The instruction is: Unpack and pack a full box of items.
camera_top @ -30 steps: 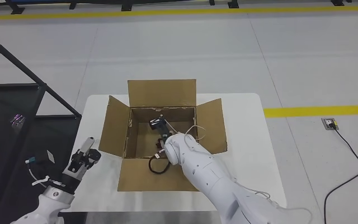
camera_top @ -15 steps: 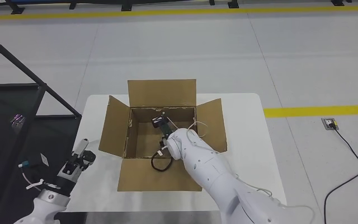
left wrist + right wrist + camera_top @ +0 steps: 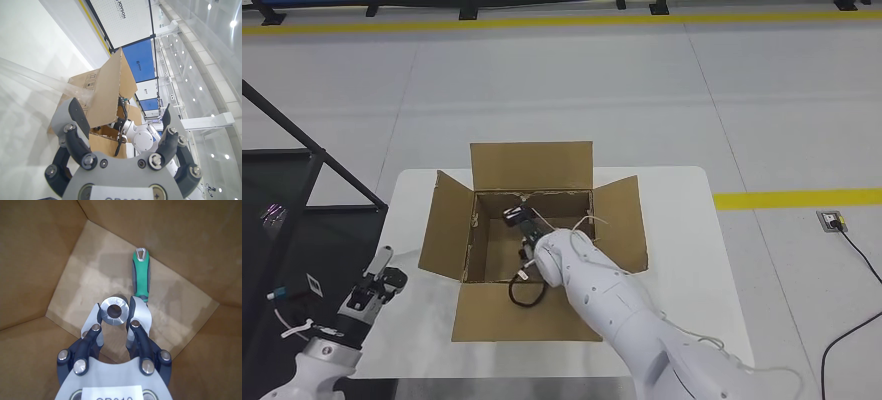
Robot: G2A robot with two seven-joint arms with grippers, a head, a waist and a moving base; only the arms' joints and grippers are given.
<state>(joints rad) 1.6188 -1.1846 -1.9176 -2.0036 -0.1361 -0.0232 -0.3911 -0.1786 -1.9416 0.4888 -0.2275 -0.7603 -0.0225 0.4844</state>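
Observation:
An open cardboard box (image 3: pixel 532 165) stands in the middle of the white table (image 3: pixel 682 200), all four flaps spread. My right gripper (image 3: pixel 517 218) is down inside it, near the middle. It is shut on a short metal cylinder (image 3: pixel 114 311) with a centre hole, held end-on between the fingers (image 3: pixel 140 309) over the box floor (image 3: pixel 85 285). Just beyond the cylinder, a green-handled tool (image 3: pixel 141 275) lies against the box wall. My left gripper (image 3: pixel 382 272) hangs open and empty off the table's front left edge, facing the box's outer side (image 3: pixel 109 91).
A black rack frame (image 3: pixel 282 130) stands on the floor left of the table, close to the left arm. White table surface lies bare on either side of the box. A floor socket with a cable (image 3: pixel 832 222) sits far right.
The left arm has drawn back from the box toward the front left. The right gripper has shifted a little to the left inside the box.

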